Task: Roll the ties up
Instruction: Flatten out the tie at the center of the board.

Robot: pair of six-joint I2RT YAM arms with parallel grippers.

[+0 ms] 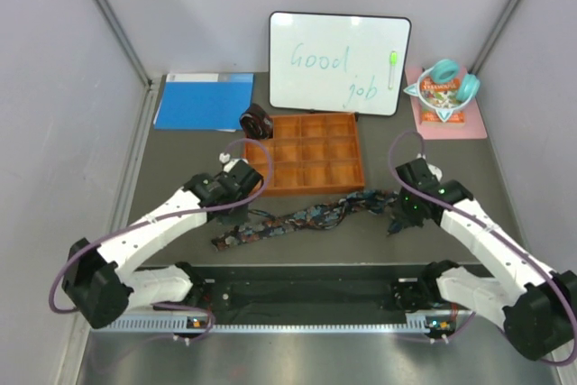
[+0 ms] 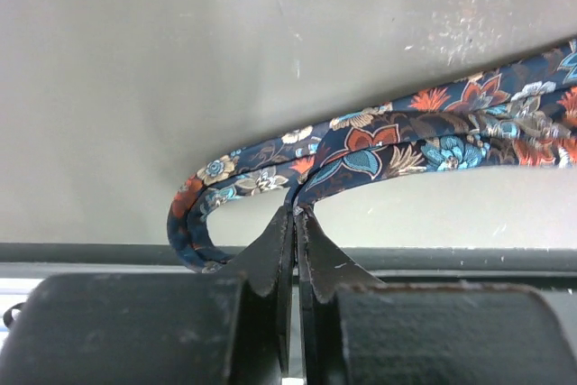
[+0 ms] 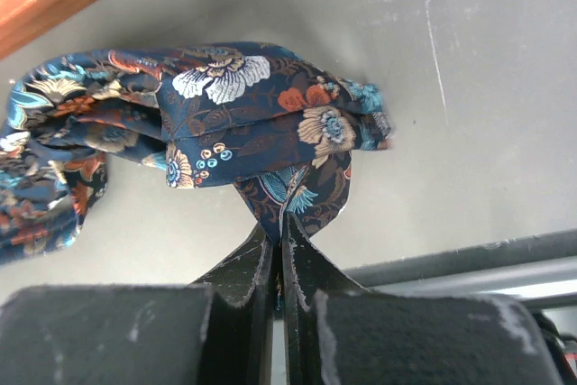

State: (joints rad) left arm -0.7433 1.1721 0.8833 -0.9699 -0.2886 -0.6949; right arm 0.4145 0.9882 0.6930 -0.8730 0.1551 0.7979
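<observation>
A: So where does the navy tie (image 1: 297,216) lie?

B: Stretched along the worktop (image 1: 180,160) before the orange tray (image 1: 306,189), running low-left to high-right. The left pincer (image 2: 295,214) is clamped on a fold at its thin end, and the right pincer (image 3: 279,218) on the bunched wide end. Each arm is nearest its own end.

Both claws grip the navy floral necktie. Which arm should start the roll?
Probably left: the left claw pinches the navy floral fabric necktie at the narrow end, already doubled into a small loop; the right claw grips the bunched wide end.
</observation>
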